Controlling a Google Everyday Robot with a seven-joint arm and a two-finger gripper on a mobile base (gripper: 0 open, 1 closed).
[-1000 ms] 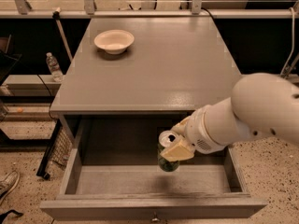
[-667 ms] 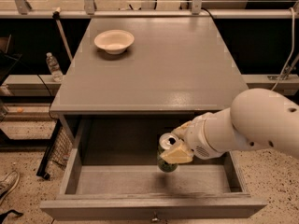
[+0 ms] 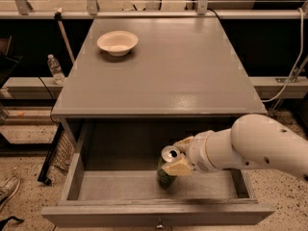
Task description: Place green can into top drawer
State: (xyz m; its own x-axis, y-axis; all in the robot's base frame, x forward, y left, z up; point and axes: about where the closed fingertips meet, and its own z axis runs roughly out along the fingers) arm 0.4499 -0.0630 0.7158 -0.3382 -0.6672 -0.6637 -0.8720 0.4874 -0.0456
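Observation:
The green can [image 3: 167,169] stands upright inside the open top drawer [image 3: 154,214], near the middle, its silver top facing up. My gripper [image 3: 176,158] reaches in from the right on a white arm and its tan fingers [image 3: 179,167] are shut around the upper part of the can. The can's base is at or just above the drawer floor; I cannot tell whether it touches. The drawer is pulled out under the grey table, with its front and small knob at the bottom edge.
A cream bowl [image 3: 117,42] sits on the grey table [image 3: 192,76] at the back left. A plastic water bottle [image 3: 56,69] stands on a grey ledge to the left. A metal rail runs behind the table. A shoe [image 3: 7,190] shows at the lower left.
The arm has lowered; the can is still held at about the same spot in the drawer, a touch lower.

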